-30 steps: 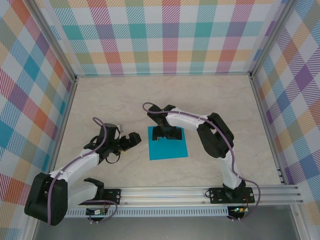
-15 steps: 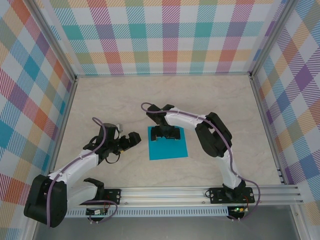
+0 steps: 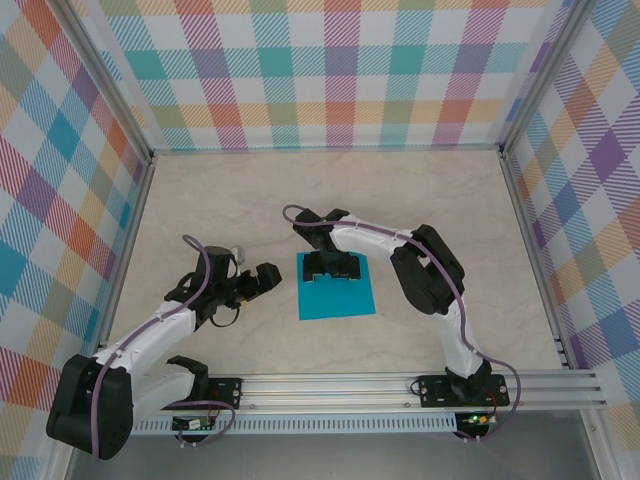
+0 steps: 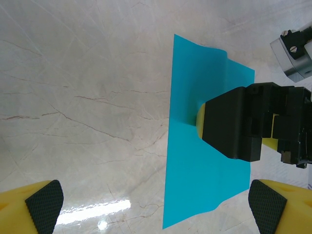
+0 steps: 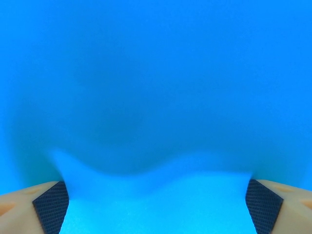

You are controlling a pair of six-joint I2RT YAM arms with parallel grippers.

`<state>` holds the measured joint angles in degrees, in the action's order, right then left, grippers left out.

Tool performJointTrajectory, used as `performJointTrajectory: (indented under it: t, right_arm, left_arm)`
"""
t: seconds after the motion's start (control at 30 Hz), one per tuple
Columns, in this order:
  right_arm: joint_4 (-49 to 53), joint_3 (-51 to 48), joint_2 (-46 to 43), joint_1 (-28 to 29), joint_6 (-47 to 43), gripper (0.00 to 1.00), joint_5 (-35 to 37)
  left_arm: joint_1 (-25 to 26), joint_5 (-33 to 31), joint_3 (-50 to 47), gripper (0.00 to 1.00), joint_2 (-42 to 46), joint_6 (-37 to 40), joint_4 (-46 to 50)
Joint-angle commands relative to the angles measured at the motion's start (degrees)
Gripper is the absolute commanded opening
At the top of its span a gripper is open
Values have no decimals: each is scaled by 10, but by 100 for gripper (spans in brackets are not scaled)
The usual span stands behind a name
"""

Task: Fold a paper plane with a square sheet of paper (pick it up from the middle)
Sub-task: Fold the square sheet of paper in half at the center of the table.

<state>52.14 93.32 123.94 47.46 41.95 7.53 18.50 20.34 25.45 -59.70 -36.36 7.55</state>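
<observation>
The square sheet of paper lies on the table's middle, plain teal-blue. My right gripper stands on its far half, pointing down, open. In the right wrist view the sheet sits very close, with a soft ripple between the two wide-apart pads. My left gripper hovers to the sheet's left, open and holding nothing. In the left wrist view the sheet lies ahead of the left gripper, with the right gripper's black body resting on it.
Pale marble-look tabletop inside plaid walls. An aluminium rail with both arm bases runs along the near edge. The right arm's elbow rises just right of the sheet.
The right gripper has settled slightly on the sheet's far half and its jaws have narrowed a touch. The left arm has barely shifted.
</observation>
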Motion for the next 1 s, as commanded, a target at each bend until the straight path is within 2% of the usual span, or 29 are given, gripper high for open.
performJointTrajectory:
  t: [0.0,0.2,0.3,0.43,0.63,0.73,0.83,0.97]
  right_arm:
    - [23,-32,48,3,12,95,-11]
    - [16,-25,36,3,1,95,-20]
    - [12,-18,25,3,-2,90,-26]
    - [17,-3,11,3,-6,81,-23]
    - [18,9,-24,2,-14,52,-20]
    - [17,7,-49,0,-14,41,-23]
    - [5,-2,-83,-4,-15,33,-41]
    - [-51,-42,-143,-27,-2,32,-112]
  left_arm:
    - [5,-3,4,100,7,5,12]
    - [5,-6,2,100,5,5,9]
    - [4,-6,3,100,3,4,8]
    - [5,-6,3,100,2,5,9]
    - [5,-11,4,100,12,5,16]
    - [5,-15,4,100,18,4,19]
    - [4,-16,5,100,25,4,24]
    - [4,-18,7,100,33,2,27]
